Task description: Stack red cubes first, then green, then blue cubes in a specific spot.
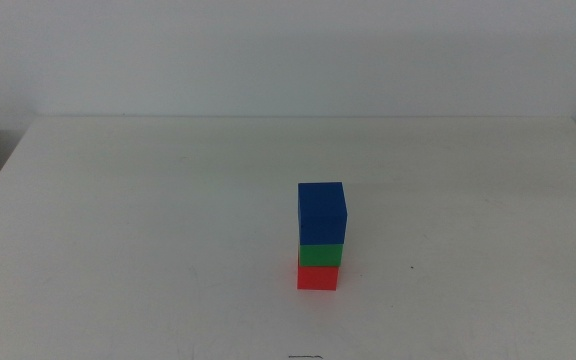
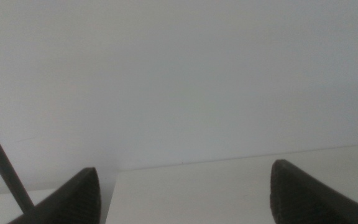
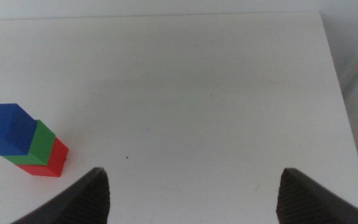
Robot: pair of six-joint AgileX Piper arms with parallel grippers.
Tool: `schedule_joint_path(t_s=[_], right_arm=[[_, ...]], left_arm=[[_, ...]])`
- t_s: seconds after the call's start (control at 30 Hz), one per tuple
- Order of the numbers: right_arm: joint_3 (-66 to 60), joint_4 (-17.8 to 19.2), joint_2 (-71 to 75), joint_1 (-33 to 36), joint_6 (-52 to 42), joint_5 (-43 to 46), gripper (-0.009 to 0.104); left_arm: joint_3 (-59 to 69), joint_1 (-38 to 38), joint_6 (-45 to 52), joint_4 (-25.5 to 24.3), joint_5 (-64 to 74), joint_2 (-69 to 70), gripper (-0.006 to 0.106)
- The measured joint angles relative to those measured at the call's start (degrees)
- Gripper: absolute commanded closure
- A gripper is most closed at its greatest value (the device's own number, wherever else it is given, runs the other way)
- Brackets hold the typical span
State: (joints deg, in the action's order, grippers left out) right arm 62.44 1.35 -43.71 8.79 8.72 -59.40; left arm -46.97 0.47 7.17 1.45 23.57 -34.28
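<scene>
A three-cube tower stands on the white table slightly right of centre in the middle view: the red cube (image 1: pixel 318 277) at the bottom, the green cube (image 1: pixel 321 255) on it, the larger blue cube (image 1: pixel 321 213) on top. The right wrist view shows the same tower, blue cube (image 3: pixel 6 129), green cube (image 3: pixel 38 144), red cube (image 3: pixel 53 160), well away from my right gripper (image 3: pixel 192 196), which is open and empty. My left gripper (image 2: pixel 182 196) is open and empty, facing the wall and a table edge. Neither arm appears in the middle view.
The white table (image 1: pixel 148 230) stretches wide around the tower, its far edge meeting a pale wall. A thin dark cable (image 2: pixel 5 168) runs beside the left gripper. The table's side edge (image 3: pixel 337 81) shows in the right wrist view.
</scene>
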Motion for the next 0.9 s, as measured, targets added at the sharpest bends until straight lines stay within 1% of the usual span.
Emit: schedule_joint_path(t_s=[0.13,0.27,0.5,0.63,0.73,0.8,0.9], right_arm=[[-1.79,1.62,1.05,0.00,0.00,0.63,0.012],[-8.35,4.16,5.81,0.00,0.00,3.93,0.012],[-27.46,5.86,20.30,0.00,0.00,16.73,0.012],[-37.07,7.05,26.93,0.00,0.00,26.11,0.012],[-44.56,8.64,31.39,-0.43,0.00,31.89,0.012],[-48.94,8.87,33.75,-1.71,0.00,34.13,0.012],[-54.17,6.52,36.69,-4.57,0.00,35.23,0.012]], left_arm=[[0.55,0.00,0.00,0.00,-0.56,0.55,0.007],[5.51,0.00,0.00,0.00,-1.66,4.00,0.007],[20.80,0.00,0.00,0.13,-1.68,14.70,0.007],[29.39,0.01,0.00,1.97,-1.51,20.14,0.007],[34.07,0.01,0.00,3.34,-1.51,22.56,0.007],[36.58,0.01,0.00,3.76,-1.51,23.59,0.007],[40.00,0.01,0.00,3.95,-1.51,25.66,0.007]])
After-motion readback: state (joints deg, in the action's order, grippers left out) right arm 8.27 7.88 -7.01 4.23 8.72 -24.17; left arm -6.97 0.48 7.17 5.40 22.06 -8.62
